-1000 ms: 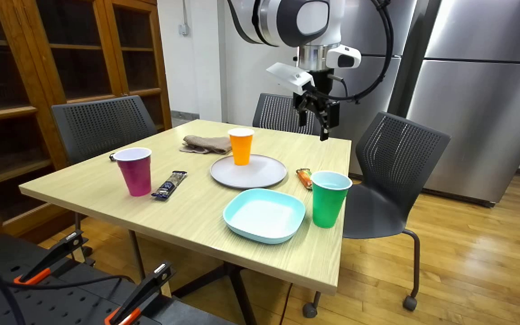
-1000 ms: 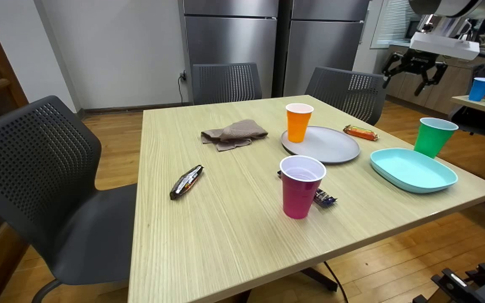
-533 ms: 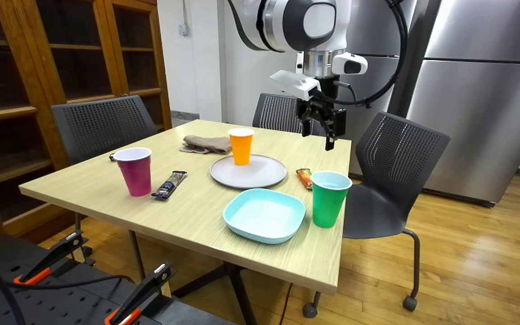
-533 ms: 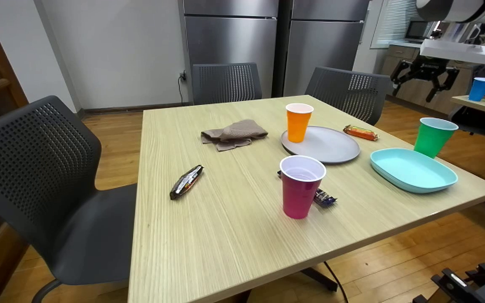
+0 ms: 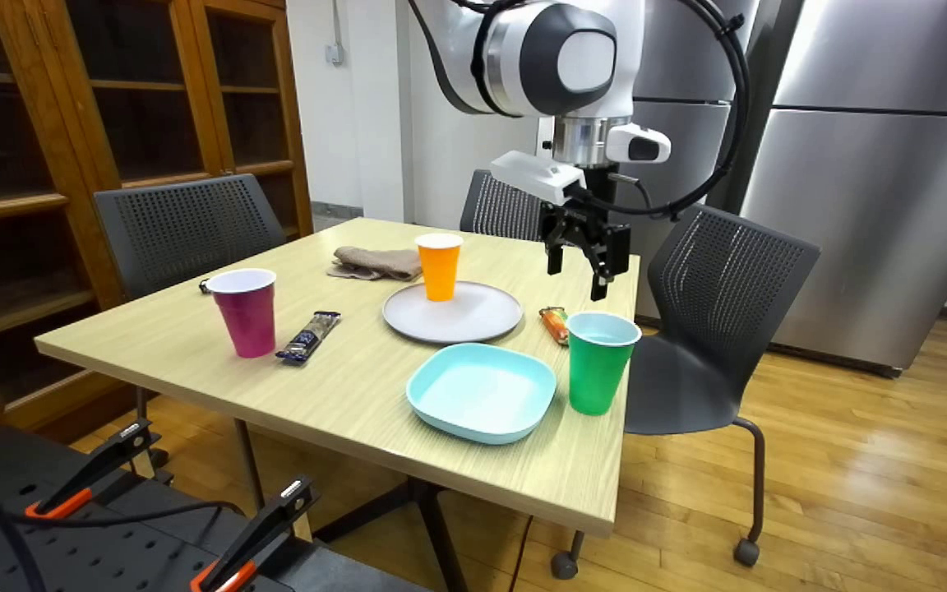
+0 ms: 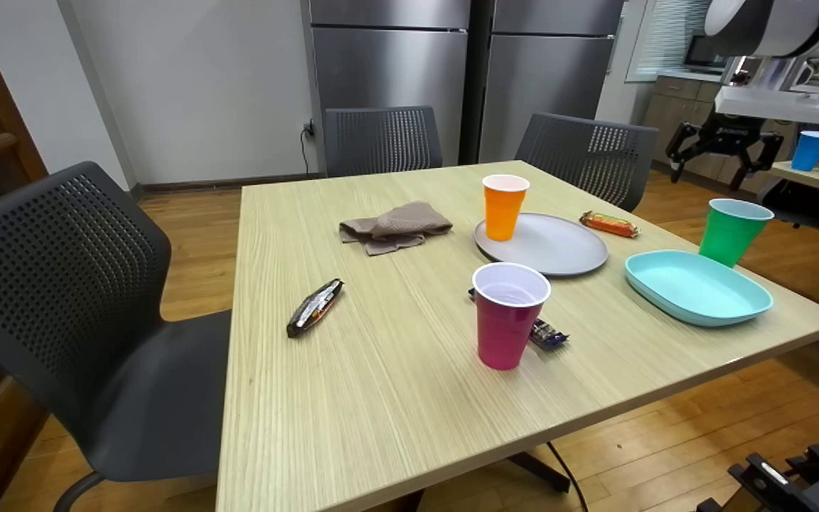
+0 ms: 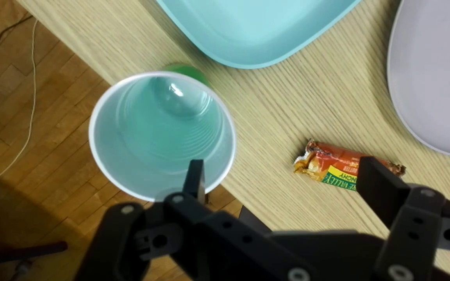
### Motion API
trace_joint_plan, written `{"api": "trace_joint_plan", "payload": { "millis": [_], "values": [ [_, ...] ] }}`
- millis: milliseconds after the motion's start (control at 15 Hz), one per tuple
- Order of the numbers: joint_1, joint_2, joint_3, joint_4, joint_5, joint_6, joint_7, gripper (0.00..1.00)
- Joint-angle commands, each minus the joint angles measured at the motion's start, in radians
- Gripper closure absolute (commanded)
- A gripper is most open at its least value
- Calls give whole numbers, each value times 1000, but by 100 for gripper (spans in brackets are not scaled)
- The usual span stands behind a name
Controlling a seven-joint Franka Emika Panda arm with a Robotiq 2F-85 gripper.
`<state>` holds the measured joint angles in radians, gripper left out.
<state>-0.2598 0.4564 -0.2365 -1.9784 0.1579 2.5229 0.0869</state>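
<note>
The hand [image 5: 576,275] hangs above the tabletop [image 5: 358,395], fingers spread wide and empty, with a gap below them in both exterior views. Nearest beneath are the green cup [image 7: 170,128], upright close to the tabletop's edge, and the orange-wrapped bar [image 7: 332,164], lying near the cup. In the wrist view one finger overlaps the cup's rim and the other covers part of the bar; only there can the wrapper's lettering and the inside of the cup down to its bottom be seen. The turquoise dish [image 7: 248,50] sits just beside the cup, with the gray plate [image 7: 436,78] near it; the wrist view crops both, while both exterior views take in the orange cup [image 5: 439,275] standing on the plate. In an exterior view the blue-wrapped bar [image 5: 309,339] lies in full sight near the purple cup [image 5: 245,316]. In an exterior view that shows the dark-wrapped bar [image 6: 316,307] whole, the purple cup hides the blue-wrapped bar's middle. The wrist view also catches a pale cord [image 7: 34,82] on the floor [image 7: 61,121].
</note>
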Motion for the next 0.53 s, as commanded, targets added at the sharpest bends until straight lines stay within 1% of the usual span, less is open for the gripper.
{"api": "trace_joint_plan", "payload": {
  "millis": [0, 467],
  "values": [
    [-29, 10, 21, 12, 7, -31, -28, 0],
    [-34, 47, 18, 20, -1, -27, -22, 0]
  ]
}}
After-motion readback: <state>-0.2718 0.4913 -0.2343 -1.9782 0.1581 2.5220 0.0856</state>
